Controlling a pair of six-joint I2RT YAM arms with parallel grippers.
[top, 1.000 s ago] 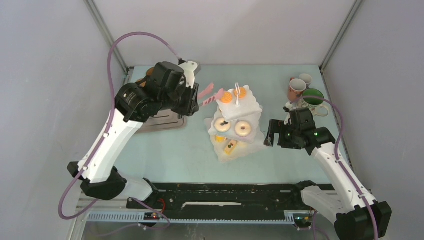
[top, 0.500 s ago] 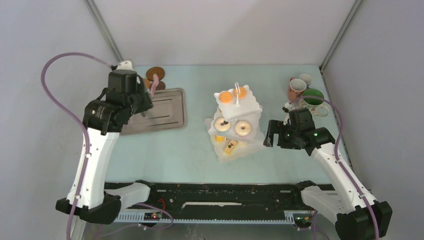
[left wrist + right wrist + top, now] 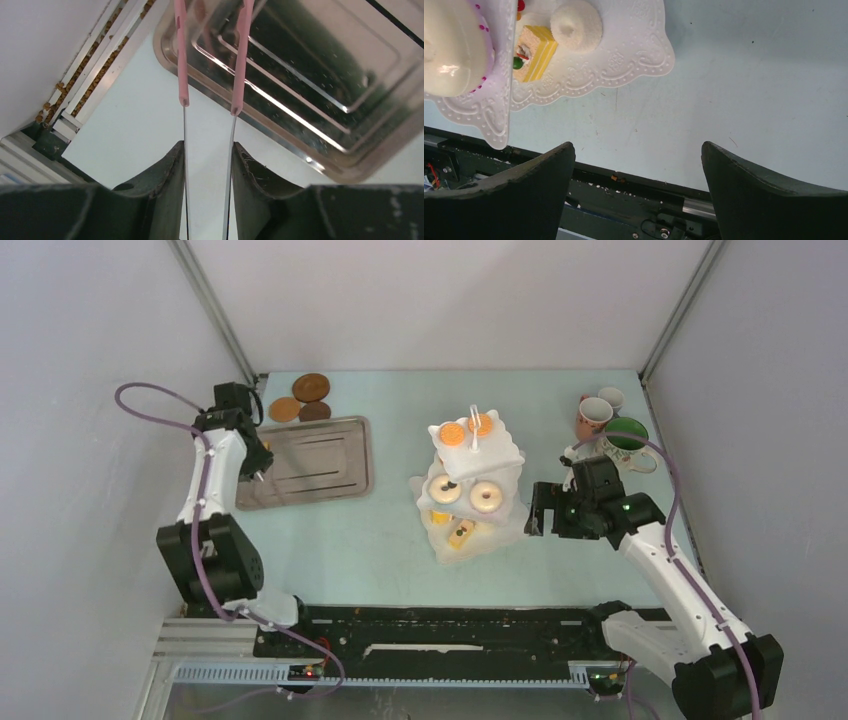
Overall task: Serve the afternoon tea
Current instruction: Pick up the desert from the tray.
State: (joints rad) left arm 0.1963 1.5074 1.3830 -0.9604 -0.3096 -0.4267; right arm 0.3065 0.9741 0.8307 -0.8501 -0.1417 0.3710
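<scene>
While the left tool (image 3: 206, 150) is clamped narrow on the pink tongs (image 3: 182, 60), their tips over the left edge of the grey tray (image 3: 310, 85), the right tool (image 3: 638, 150) is held wide and empty just beside the loaded stand (image 3: 490, 455) at mid-tabletop. Step judged: tongs to pick up the yellow treat on the tray — mugs (image 3: 593, 420) and coasters (image 3: 310, 388) not yet laid out. Next: tongs lowered to the treat, then squeezed shut on it.

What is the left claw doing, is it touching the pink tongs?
Touching. The left wrist view shows the left claw closed on the pink tongs: both thin metal arms lie pressed against the claw's inner faces.
</scene>
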